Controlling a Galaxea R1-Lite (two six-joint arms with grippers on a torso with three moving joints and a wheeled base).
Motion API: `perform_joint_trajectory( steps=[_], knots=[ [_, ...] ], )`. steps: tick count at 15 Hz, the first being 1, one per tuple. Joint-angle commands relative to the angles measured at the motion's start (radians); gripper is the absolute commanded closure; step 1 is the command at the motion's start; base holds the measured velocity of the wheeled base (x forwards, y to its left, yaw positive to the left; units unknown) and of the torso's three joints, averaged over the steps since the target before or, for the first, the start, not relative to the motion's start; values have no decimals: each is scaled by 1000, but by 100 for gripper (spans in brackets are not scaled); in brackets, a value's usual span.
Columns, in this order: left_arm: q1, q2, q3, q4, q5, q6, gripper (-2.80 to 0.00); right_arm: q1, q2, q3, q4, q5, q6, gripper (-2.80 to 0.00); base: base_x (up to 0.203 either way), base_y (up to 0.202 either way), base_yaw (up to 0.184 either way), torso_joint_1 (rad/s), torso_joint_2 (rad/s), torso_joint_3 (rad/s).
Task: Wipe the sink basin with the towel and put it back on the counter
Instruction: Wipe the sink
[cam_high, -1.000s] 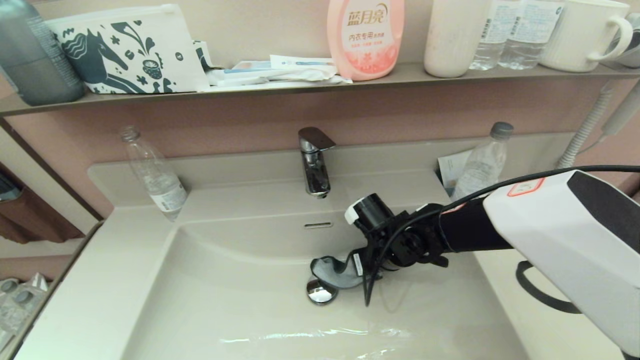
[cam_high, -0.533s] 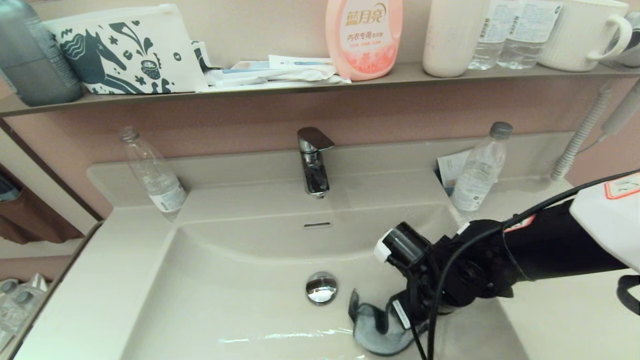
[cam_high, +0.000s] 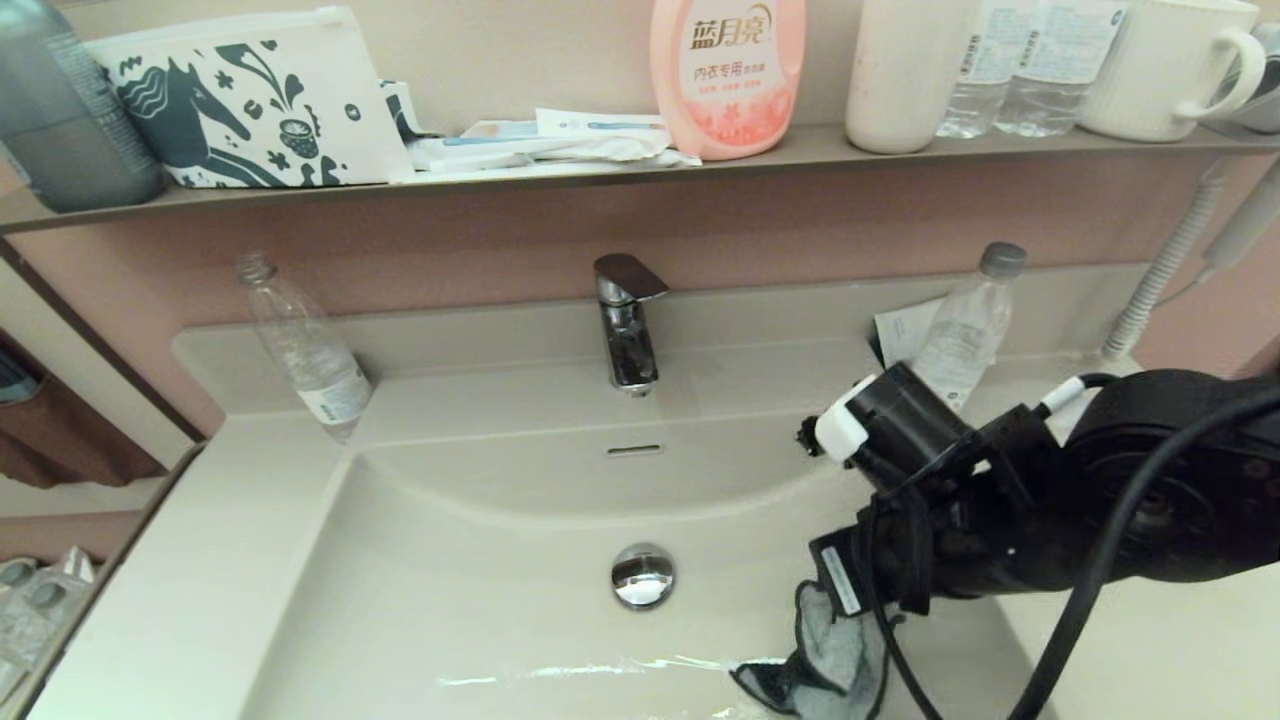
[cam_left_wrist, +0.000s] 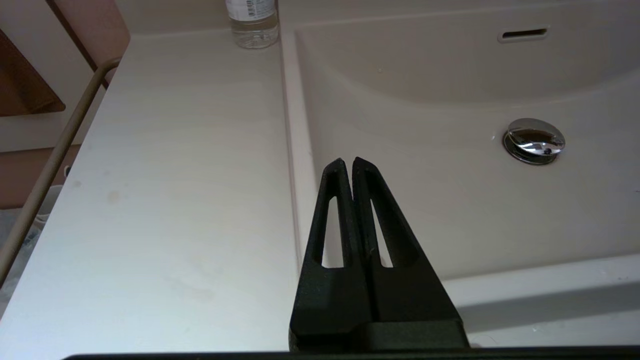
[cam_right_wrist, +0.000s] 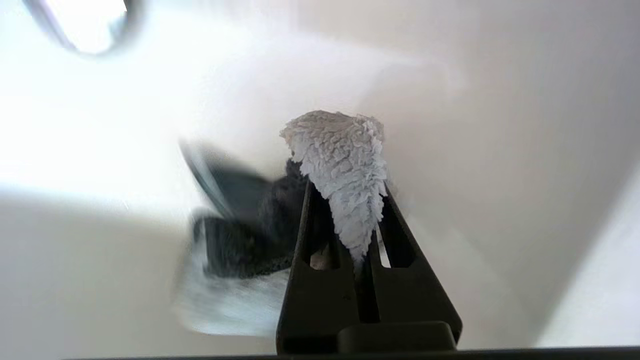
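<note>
My left gripper (cam_left_wrist: 348, 165) sits pinched shut and empty over the counter (cam_left_wrist: 175, 200), left of the drain plug (cam_high: 642, 575). Right of that plug, my right gripper (cam_right_wrist: 350, 210) clamps the towel (cam_high: 825, 665) low in the sink basin (cam_high: 450, 600). It looks floppy and light, so gripping a bunched fold should work best.

The head camera looked down over the sink basin (cam_high: 480, 560), which both close wrist cameras shared

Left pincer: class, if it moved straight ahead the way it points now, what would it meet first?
Probably the sink basin: the shut left pincer points nearly level over the rim beside the counter, with nothing else ahead, though depth is unclear.
</note>
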Motion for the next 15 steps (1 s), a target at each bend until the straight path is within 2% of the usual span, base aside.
perform_joint_trajectory(
  steps=[1, 4, 6, 8, 11, 13, 15],
  knots=[
    [0, 0, 0, 0, 0, 0, 0, -30, -39, -1, -73, 0, 3, 0, 0, 0, 0, 0, 0, 0],
    [0, 0, 0, 0, 2, 0, 0, -39, 62, 3, -291, -4, 5, 0, 0, 0, 0, 0, 0, 0],
    [0, 0, 0, 0, 0, 0, 0, -8, 170, 2, -422, -6, 4, 0, 0, 0, 0, 0, 0, 0],
    [0, 0, 0, 0, 0, 0, 0, 17, 277, -36, -537, -15, 1, 0, 0, 0, 0, 0, 0, 0],
    [0, 0, 0, 0, 0, 0, 0, 46, 397, -124, -784, -42, -31, 0, 0, 0, 0, 0, 0, 0],
    [0, 0, 0, 0, 0, 0, 0, 50, 420, -161, -870, -43, -78, 0, 0, 0, 0, 0, 0, 0],
    [0, 0, 0, 0, 0, 0, 0, 49, 428, -176, -882, -43, -116, 0, 0, 0, 0, 0, 0, 0]
  ],
)
